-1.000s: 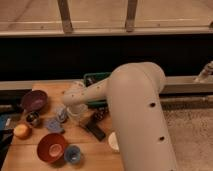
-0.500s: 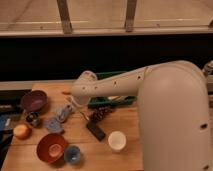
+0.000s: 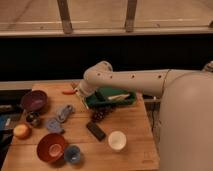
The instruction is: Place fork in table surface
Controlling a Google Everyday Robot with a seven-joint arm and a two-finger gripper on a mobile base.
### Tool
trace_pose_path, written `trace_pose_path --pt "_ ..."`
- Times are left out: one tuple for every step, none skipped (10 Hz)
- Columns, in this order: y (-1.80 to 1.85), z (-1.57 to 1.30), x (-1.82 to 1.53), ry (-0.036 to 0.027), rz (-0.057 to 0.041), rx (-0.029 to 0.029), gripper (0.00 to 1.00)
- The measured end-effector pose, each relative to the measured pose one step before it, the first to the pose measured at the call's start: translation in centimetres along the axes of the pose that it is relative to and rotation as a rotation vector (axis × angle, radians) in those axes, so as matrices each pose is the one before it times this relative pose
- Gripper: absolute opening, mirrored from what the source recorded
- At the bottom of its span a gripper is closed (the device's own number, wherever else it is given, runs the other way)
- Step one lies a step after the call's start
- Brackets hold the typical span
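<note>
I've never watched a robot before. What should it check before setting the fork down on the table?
1. Gripper position: the gripper hangs over the table surface, at the left end of the green tray: ok.
2. Fork held: no fork can be made out at the gripper: cannot tell.
3. Landing spot: bare wood shows between the tray and the white cup: ok.
4. Close clutter: an orange item lies right beside the gripper; whether they touch: cannot tell.
5. Other clutter: the black bar and the white cup sit nearer the front edge, apart from the gripper: ok.
</note>
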Motion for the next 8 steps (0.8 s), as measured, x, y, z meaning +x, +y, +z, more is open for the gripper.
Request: trace_pose_path --pt "0.028 -0.225 -0.563 -0.01553 -0.01335 -0.00409 0.14" --pt "0.332 -0.685 -0.835 -0.01667 -0.01774 -0.00141 0.14" --pt "0.144 -1.15 -0.785 -0.01613 -0.01623 0.00177 0.14" --pt "0.102 -0.686 -0.373 -0.01049 -0.00583 -0.00126 0.14" --pt "0.31 -0.094 -0.175 -0.00672 -0.00765 -0.00665 0.14" --pt "0.203 0.158 0.174 -0.00729 -0.00574 -0.00836 0.14" --pt "0.177 0.369 0.363 -0.00308 -0.00342 -0.00944 0.14" --pt "0.257 0.43 0.274 -0.00197 -0.0036 -0.01267 0.14"
